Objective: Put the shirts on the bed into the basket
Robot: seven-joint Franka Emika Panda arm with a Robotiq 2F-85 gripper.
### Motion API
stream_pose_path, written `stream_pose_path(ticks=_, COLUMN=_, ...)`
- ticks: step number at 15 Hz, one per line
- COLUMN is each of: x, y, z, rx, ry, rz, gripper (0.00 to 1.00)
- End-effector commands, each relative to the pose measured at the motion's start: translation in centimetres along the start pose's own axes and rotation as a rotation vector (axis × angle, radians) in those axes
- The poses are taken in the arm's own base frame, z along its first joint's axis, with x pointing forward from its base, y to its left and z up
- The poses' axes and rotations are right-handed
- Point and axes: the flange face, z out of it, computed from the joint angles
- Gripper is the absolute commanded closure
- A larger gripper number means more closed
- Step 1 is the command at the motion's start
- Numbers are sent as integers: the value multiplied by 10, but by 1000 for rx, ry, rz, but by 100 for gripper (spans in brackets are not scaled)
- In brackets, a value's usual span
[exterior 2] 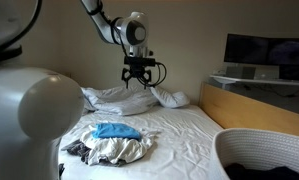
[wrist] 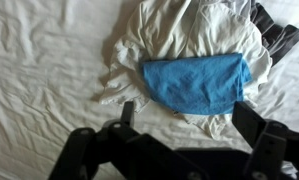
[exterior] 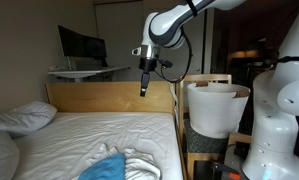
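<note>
Setting: a bedroom; a bed (exterior: pixel 89 130) with a white sheet, a wooden board (exterior: pixel 109 97) at its end, monitors (exterior: pixel 79 45) on a desk behind.
Shirts: one heap on the sheet, a blue shirt (wrist: pixel 194 82) lying on top of white shirts (wrist: pixel 189 30).
Basket: a white basket (exterior: pixel 217 105) stands off the mattress, beside the bed; dark clothing lies inside it.
Gripper: my gripper (exterior 2: pixel 137 82) hangs well above the heap, fingers spread wide, holding nothing.
Progress: I judge nothing done yet; every shirt I can see lies on the bed, so all picking and dropping remains.
Long axis: in the wrist view the blue shirt runs left to right, roughly in line with my two fingers.
</note>
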Motion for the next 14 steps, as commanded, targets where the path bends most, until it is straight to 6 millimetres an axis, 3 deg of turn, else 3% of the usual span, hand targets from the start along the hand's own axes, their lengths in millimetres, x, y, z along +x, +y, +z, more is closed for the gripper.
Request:
stream_pose_path(ticks=1, x=-3, y=0, z=-2, rx=69, ry=-5, rz=-107, gripper=0)
stream_pose_path(ticks=4, x=-11, y=4, z=-2, rx=83, ry=-97, rz=-191, gripper=0)
stream_pose_path(ticks=5, x=-11, y=5, z=20, rx=116, ry=-119, rz=-235, gripper=0)
stream_pose_path(ticks=7, x=-16, y=2, z=32, rx=135, ry=-157, rz=-287, gripper=0)
stream_pose_path(ticks=9, x=-21, y=14, z=35, rx=122, ry=-165, rz=-289, gripper=0)
stream_pose_path(ticks=10, x=-15, y=3, z=32, rx=127, ry=-148, rz=-250, gripper=0)
stream_pose_path(ticks=14, x=-20, y=11, z=38, rx=133, ry=-159, rz=-254, gripper=0)
